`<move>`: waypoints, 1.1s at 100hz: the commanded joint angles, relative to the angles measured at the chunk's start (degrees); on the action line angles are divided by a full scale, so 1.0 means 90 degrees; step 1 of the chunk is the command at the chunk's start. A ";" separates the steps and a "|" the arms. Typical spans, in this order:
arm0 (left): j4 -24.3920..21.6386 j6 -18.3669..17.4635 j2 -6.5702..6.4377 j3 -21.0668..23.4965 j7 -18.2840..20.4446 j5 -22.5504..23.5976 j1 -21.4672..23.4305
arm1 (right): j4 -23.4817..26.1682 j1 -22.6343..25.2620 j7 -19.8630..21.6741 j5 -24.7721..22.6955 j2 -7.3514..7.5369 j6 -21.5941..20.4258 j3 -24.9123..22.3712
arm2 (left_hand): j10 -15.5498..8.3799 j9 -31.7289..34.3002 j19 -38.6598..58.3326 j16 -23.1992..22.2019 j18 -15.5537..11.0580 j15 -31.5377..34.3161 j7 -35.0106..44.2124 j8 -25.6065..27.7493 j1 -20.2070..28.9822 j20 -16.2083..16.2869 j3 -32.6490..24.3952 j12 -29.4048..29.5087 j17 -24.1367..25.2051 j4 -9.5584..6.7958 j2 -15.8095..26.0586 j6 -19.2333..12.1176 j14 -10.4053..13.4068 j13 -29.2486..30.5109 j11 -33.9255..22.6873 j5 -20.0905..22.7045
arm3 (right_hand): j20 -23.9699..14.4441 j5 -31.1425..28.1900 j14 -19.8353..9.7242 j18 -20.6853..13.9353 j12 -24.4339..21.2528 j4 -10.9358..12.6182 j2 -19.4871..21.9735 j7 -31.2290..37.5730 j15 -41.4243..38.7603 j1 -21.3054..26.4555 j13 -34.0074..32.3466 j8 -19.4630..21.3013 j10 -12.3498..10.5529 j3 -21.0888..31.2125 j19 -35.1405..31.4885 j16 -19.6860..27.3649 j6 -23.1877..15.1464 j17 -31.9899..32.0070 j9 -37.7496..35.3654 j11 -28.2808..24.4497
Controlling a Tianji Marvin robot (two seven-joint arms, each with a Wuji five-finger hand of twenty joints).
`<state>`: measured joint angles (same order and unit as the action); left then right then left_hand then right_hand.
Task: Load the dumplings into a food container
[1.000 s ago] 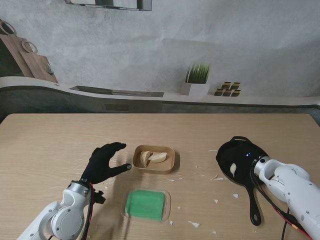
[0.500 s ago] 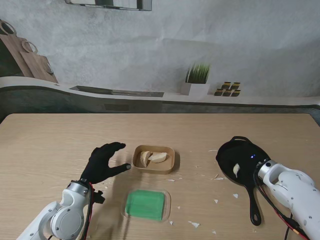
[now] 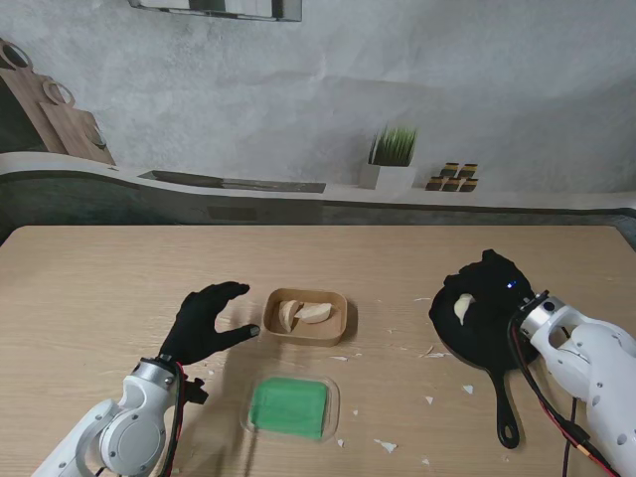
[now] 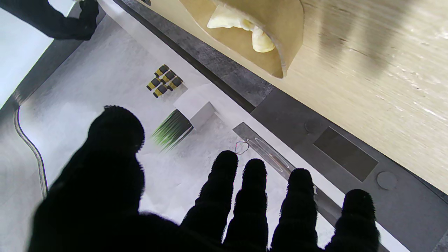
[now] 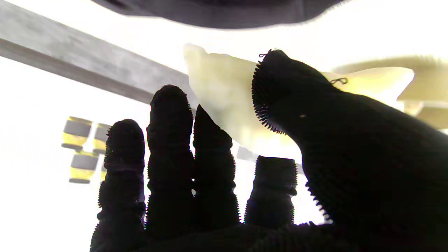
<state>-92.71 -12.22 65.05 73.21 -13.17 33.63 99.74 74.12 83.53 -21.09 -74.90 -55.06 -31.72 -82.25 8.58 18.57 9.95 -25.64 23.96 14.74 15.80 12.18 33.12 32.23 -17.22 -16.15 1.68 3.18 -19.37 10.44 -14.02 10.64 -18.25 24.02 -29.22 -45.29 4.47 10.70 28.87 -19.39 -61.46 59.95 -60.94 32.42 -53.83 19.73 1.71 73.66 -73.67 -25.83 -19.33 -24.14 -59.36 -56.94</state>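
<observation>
- R hand, black-gloved, five-fingered: seen clamped on a pale, crescent-shaped dumpling; in the R wrist view the dumpling is pinched between thumb and fingertips, long axis lying across the fingers.
- Dumpling surface: smooth, doughy, slightly glossy, w/ tapered ends; judged soft, so easily dented by a hard squeeze.
- Directly under the R hand: round black cast-iron skillet, matte, handle pointed toward the robot. The dumpling is held over the pan, not resting in it, as far as can be told.
- Key relation: tan, rounded-rectangle paper-fibre food container lies well apart to the hand's left, at about the same depth on the table. A leftward carry is judged needed; the R hand is the loaded one, though the L hand is nearer the container.
- Container is seen to hold pale dumplings already; thin curved wall visible in the L wrist view. Exact count cannot be told.
- L hand, black-gloved: fingers spread, nothing held, just left of the container.
- Nearer to the robot than the container: clear lid w/ green centre, flat on the light wood-grain table.
- White crumbs are scattered on the table betw. lid and skillet.
</observation>
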 commanded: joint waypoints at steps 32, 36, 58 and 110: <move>-0.0015 -0.0150 0.0038 0.0146 -0.0017 -0.0038 0.0065 | 0.1029 -0.0783 0.1433 0.1245 -0.0451 -0.0064 0.1246 | 0.0110 -0.0025 -0.0222 -0.0088 -0.0191 0.0026 0.0000 0.0052 0.0130 -0.0008 0.0020 -0.0079 -0.0023 -0.0189 0.0153 -0.0102 0.0108 -0.0017 -0.0038 -0.0065 | 0.0016 -0.0558 0.0116 0.0202 0.0213 0.0004 0.0693 0.0692 -0.0155 0.0345 -0.0067 0.0585 -0.0077 0.0713 -0.0183 0.0028 0.0188 0.0120 -0.0198 -0.0330; -0.0015 -0.0164 0.0042 0.0168 -0.0033 -0.0044 0.0074 | 0.1048 -0.0907 0.1564 0.1417 -0.0480 0.0048 0.1483 | 0.0116 -0.0022 -0.0222 -0.0088 -0.0192 0.0026 0.0000 0.0052 0.0134 -0.0009 0.0020 -0.0079 -0.0024 -0.0190 0.0155 -0.0106 0.0098 -0.0015 -0.0039 -0.0065 | 0.0017 -0.0556 0.0124 0.0204 0.0217 0.0005 0.0696 0.0692 -0.0155 0.0344 -0.0072 0.0594 -0.0066 0.0712 -0.0179 0.0026 0.0200 0.0127 -0.0202 -0.0329; 0.0017 -0.0257 0.0062 0.0262 -0.0093 -0.0102 0.0089 | 0.0918 -0.1590 0.1926 0.2061 -0.0619 0.0837 0.2884 | 0.0116 -0.0022 -0.0220 -0.0086 -0.0193 0.0027 0.0002 0.0052 0.0114 -0.0009 0.0036 -0.0077 -0.0031 -0.0188 0.0202 -0.0099 0.0103 -0.0013 -0.0036 -0.0052 | 0.0015 -0.0557 0.0146 0.0240 0.0206 -0.0005 0.0666 0.0670 -0.0172 0.0342 -0.0094 0.0604 -0.0022 0.0666 -0.0181 0.0006 0.0246 0.0118 -0.0220 -0.0314; 0.0026 -0.0377 0.0071 0.0355 -0.0156 -0.0099 0.0129 | 0.0027 -0.2396 0.1929 0.2923 -0.0940 0.2602 0.4942 | 0.0123 -0.0015 -0.0217 -0.0083 -0.0188 0.0021 -0.0015 0.0045 0.0151 -0.0010 0.0070 -0.0072 -0.0044 -0.0193 0.0195 -0.0093 0.0091 -0.0015 -0.0028 -0.0039 | 0.0023 -0.0521 0.0233 0.0327 0.0145 0.0026 0.0740 0.0668 -0.0217 0.0357 -0.0108 0.0548 0.0111 0.0573 -0.0211 -0.0099 0.0441 0.0151 -0.0216 -0.0349</move>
<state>-91.94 -15.60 65.45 76.19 -15.16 32.80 100.37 74.87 61.58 -4.78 -48.51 -62.90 -9.03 -38.11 8.58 18.57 9.95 -25.64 23.96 14.74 15.80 12.18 33.12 32.23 -17.21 -16.15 1.19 3.18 -19.37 10.43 -14.02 10.64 -18.25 24.02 -29.22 -45.29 5.20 11.48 29.56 -19.39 -60.19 58.61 -61.08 32.43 -53.82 20.57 2.60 73.66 -73.67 -25.98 -17.39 -23.46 -59.37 -56.97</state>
